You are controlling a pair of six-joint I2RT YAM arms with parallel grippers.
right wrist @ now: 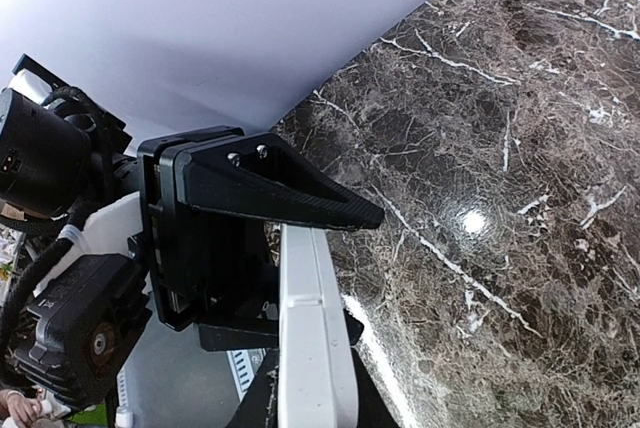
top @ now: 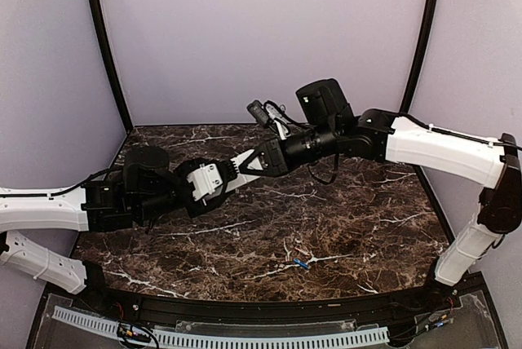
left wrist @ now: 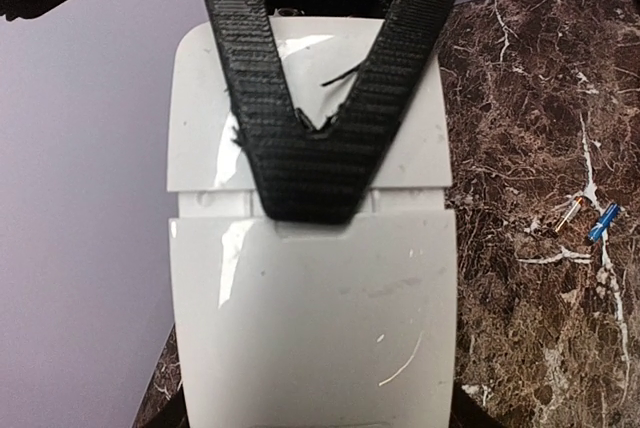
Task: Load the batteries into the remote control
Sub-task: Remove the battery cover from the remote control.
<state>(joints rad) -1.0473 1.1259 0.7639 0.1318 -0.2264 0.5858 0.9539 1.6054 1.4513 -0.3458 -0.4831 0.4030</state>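
The white remote control [top: 245, 163] hangs in the air between both grippers, above the table's left middle. My left gripper [top: 209, 183] is shut on its side edges. My right gripper [top: 261, 158] is shut on its far end, across the flat faces. In the left wrist view the remote's plain back [left wrist: 310, 318] fills the frame, with a seam across it, and a black right finger [left wrist: 310, 163] lies over the upper part. In the right wrist view the remote [right wrist: 315, 348] shows edge-on. Two batteries [top: 300, 264] lie on the table near the front; they also show in the left wrist view [left wrist: 600, 221].
The dark marble table [top: 351, 218] has lilac walls behind and at both sides. A black rim and a white slotted strip [top: 245, 337] run along the near edge. The left arm's body [right wrist: 80, 338] is close to the right wrist.
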